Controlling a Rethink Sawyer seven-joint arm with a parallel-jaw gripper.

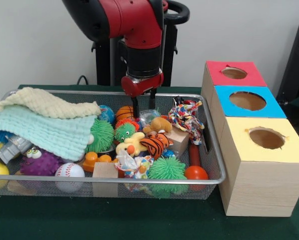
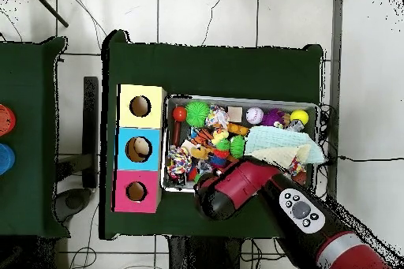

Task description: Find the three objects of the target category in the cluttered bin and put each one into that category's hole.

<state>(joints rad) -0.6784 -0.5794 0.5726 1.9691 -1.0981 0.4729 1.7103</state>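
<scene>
Black two-pronged gripper (image 1: 144,105) hanging over the back part of the wire mesh bin (image 1: 215,165) on the green table (image 1: 139,220), fingers (image 1: 135,106) spread wide and pinching nothing, tips just beside the orange basketball (image 1: 124,113), at the clear plastic-wrapped item. Target category not identifiable; likely candidates, judged soft, light and springy: small green spiky ball, larger green spiky ball (image 1: 101,135), front green spiky ball (image 1: 167,169). Best taken across the body, rubbery spikes liable to slip; three-hole wooden box (image 1: 259,165) standing just beside the bin.
</scene>
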